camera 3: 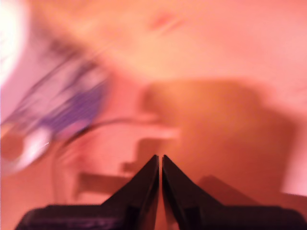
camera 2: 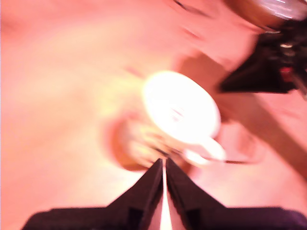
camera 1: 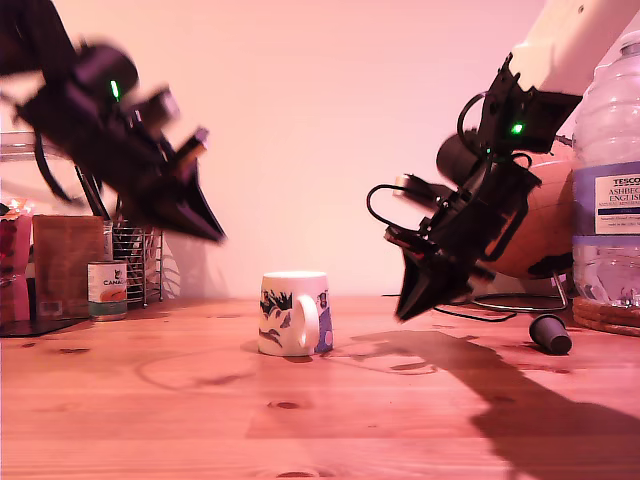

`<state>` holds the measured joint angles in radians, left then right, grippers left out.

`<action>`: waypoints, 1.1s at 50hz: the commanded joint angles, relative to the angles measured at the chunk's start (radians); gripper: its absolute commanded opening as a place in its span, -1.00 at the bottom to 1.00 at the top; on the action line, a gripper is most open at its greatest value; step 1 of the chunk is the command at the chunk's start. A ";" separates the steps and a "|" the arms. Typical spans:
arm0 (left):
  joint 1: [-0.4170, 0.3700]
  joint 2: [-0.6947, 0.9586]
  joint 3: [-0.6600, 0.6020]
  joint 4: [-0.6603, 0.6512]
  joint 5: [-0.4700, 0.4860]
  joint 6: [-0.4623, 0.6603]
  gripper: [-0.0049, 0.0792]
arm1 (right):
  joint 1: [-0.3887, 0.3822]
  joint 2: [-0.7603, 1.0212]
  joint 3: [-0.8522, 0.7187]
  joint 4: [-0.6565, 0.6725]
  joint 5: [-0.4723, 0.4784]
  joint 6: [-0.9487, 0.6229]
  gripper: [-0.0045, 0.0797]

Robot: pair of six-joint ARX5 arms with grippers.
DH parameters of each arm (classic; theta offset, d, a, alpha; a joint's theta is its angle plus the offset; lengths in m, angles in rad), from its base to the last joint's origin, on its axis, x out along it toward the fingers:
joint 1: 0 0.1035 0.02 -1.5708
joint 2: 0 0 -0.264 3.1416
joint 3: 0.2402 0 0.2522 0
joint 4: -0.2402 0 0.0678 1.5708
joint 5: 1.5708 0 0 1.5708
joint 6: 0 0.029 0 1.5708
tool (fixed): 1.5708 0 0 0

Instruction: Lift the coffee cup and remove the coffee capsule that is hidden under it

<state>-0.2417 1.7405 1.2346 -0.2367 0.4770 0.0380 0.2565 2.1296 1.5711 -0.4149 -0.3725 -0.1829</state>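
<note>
Both wrist views are badly blurred. The coffee cup (camera 1: 293, 313) stands mouth-down on the wooden table (camera 1: 300, 420), handle toward the camera, while the coffee capsule (camera 1: 550, 334) lies tilted at the exterior view's right. Above, the first gripper (camera 1: 212, 232) and second gripper (camera 1: 408, 308) angle downward, jaws nearly closed, holding nothing.

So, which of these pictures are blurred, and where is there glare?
Exterior view: sharp white ceramic mug with cartoon print, one arm motion-blurred at that view's left. First wrist view: mug's base glares white. Second wrist view: smeared throughout.
</note>
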 commanded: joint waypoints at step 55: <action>0.040 -0.223 -0.004 0.026 0.100 0.023 -0.93 | 0.077 -0.559 -0.156 0.144 0.178 -0.051 -0.92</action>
<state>-0.2058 1.5326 1.2346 -0.2104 0.5697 0.0563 0.3229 1.5753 1.4673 -0.2821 -0.1986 -0.2337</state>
